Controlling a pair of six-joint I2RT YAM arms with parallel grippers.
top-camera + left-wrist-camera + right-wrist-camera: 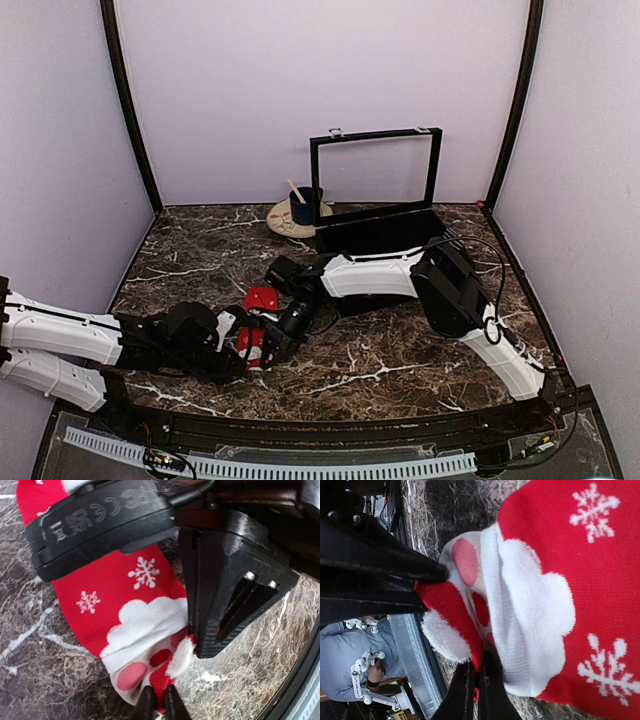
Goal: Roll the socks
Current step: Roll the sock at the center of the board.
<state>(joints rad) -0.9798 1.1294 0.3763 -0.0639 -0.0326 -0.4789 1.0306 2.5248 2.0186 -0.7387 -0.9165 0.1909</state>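
Pinching the socks [115,595] at their white end, left fingers [146,707] and right fingers [462,690] clamp fabric seemingly soft, light, floppy.

socks [262,300] on table [400,370], front-left | box [380,235] behind, right | mug [304,207] left of box

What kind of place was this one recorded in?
Probably a robot test booth, not a home: plain pale walls box in a marble-look table, and a person outside handles a white jointed device.
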